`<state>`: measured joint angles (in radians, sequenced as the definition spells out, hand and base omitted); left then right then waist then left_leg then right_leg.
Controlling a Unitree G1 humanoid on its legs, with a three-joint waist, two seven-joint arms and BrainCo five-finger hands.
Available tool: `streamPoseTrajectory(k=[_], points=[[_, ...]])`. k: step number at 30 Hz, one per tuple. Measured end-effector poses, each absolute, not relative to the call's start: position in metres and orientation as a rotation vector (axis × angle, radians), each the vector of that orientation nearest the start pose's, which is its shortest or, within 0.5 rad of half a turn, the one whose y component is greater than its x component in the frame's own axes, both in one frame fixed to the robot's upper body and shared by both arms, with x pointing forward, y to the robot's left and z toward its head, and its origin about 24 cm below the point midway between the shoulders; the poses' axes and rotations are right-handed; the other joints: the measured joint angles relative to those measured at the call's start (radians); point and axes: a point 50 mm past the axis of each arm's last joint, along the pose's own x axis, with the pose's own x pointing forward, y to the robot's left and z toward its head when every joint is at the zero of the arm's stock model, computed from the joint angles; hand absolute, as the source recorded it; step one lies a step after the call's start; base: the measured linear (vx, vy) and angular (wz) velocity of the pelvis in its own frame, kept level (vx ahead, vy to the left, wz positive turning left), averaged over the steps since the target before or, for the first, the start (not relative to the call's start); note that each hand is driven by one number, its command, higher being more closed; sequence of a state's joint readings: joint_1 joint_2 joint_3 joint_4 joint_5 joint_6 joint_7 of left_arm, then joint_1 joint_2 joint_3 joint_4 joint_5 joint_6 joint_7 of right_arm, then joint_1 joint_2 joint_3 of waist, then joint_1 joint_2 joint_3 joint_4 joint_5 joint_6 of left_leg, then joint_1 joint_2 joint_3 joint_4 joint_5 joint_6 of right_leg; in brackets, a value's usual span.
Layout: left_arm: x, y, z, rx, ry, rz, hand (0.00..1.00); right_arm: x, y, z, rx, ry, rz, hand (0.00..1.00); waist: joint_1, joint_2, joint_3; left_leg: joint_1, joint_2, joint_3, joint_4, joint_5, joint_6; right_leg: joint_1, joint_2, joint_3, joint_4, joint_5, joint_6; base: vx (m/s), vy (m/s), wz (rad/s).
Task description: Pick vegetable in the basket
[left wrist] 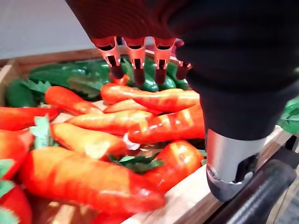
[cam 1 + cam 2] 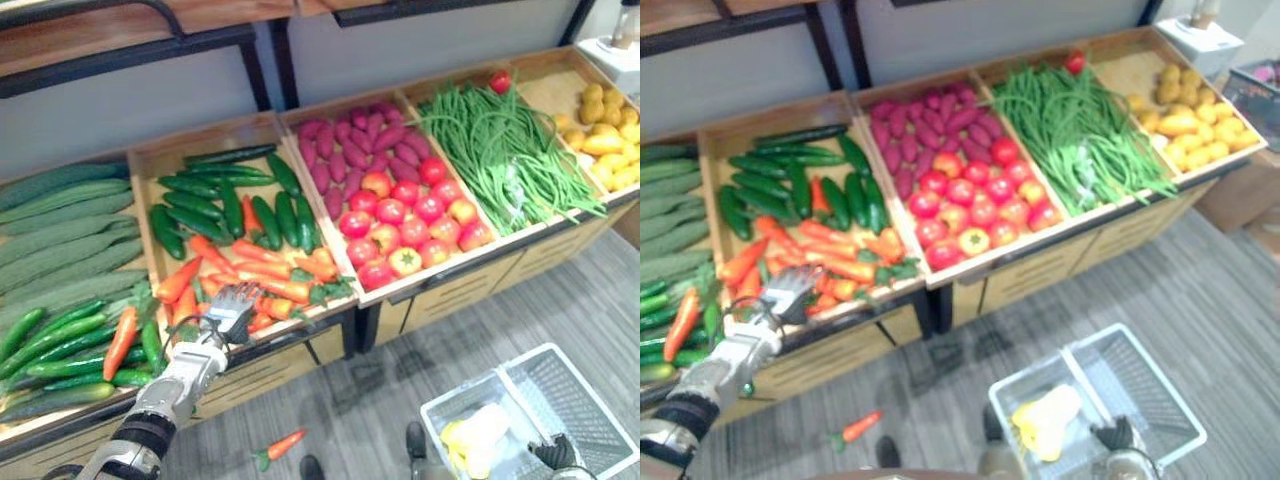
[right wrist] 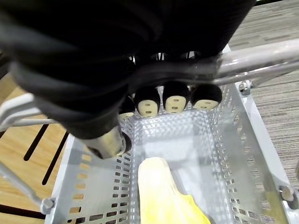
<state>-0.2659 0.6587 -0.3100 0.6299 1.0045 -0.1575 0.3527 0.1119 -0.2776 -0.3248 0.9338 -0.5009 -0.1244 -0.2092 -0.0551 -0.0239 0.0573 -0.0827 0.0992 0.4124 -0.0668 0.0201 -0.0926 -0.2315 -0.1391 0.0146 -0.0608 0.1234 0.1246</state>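
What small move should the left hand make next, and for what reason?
Probably lower the left hand a little and curl its fingers round one of the carrots. The fingers are straight above them, holding nothing, while the right hand is curled round the handle of the basket.

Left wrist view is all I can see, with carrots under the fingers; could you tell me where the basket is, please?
Observer: The white basket is low on the robot's right, with the right hand curled round its handle.
Operator: Thank you. Is anything inside it?
Observer: Yes, yellow produce lies in it; I cannot tell which vegetable.
Operator: Is anything lying on the floor?
Observer: One carrot lies on the floor, in front of the wooden stand.
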Motion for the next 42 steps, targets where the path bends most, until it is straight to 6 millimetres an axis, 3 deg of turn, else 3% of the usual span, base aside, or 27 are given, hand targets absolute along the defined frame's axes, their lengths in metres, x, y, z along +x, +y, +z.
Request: streamPoseTrajectory(k=[8, 11, 12, 20, 25, 38, 42], points=[[0.303, 0.265, 0.041, 1.729, -0.096, -0.047, 0.0, 0.121, -0.311, -0.105, -0.696, 0.844, -0.363, 1.0, 0.002, 0.015, 0.056, -0.038, 0.031, 0.045, 0.086, -0.057, -0.007, -0.041, 0.015, 0.045, 0.025, 0.0, 0.0, 0.04, -0.031, -0.17], [0.304, 0.269, 0.04, 1.737, -0.068, -0.039, 0.0, 0.128, -0.31, -0.101, -0.709, 0.81, -0.358, 1.0, 0.001, 0.016, 0.078, -0.043, 0.041, 0.059, 0.111, -0.073, -0.01, -0.045, 0.016, 0.055, 0.03, 0.0, 0.0, 0.01, -0.023, -0.12], [0.304, 0.271, 0.039, 1.74, -0.056, -0.035, 1.0, 0.131, -0.31, -0.099, -0.714, 0.798, -0.357, 1.0, 0.001, 0.016, 0.086, -0.051, 0.048, 0.062, 0.129, -0.083, -0.012, -0.048, 0.018, 0.059, 0.032, 0.0, 0.0, 0.01, -0.019, -0.13], [0.31, 0.272, 0.048, 1.736, -0.098, 0.033, 1.0, 0.145, -0.307, -0.09, -0.749, 0.722, -0.344, 1.0, 0.007, 0.021, 0.1, -0.107, 0.092, 0.075, 0.235, -0.131, -0.018, -0.08, 0.036, 0.076, 0.054, 0.0, -0.001, -0.02, -0.042, -0.08], [0.309, 0.274, 0.041, 1.705, -0.037, 0.055, 1.0, 0.15, -0.307, -0.086, -0.746, 0.693, -0.345, 1.0, 0.006, 0.022, 0.116, -0.108, 0.105, 0.083, 0.252, -0.144, -0.021, -0.08, 0.044, 0.08, 0.058, -0.003, -0.003, -0.04, -0.04, -0.06], [0.306, 0.282, 0.04, 1.667, 0.011, 0.095, 1.0, 0.149, -0.308, -0.088, -0.748, 0.705, -0.347, 1.0, 0.003, 0.022, 0.124, -0.106, 0.104, 0.07, 0.26, -0.147, -0.02, -0.072, 0.042, 0.066, 0.063, -0.003, -0.004, -0.01, -0.022, 0.01], [0.301, 0.29, 0.041, 1.647, 0.037, 0.134, 1.0, 0.14, -0.308, -0.095, -0.743, 0.753, -0.343, 1.0, 0.002, 0.023, 0.123, -0.093, 0.096, 0.037, 0.257, -0.14, -0.015, -0.04, 0.033, 0.036, 0.062, -0.006, -0.005, -0.04, -0.02, 0.21]])
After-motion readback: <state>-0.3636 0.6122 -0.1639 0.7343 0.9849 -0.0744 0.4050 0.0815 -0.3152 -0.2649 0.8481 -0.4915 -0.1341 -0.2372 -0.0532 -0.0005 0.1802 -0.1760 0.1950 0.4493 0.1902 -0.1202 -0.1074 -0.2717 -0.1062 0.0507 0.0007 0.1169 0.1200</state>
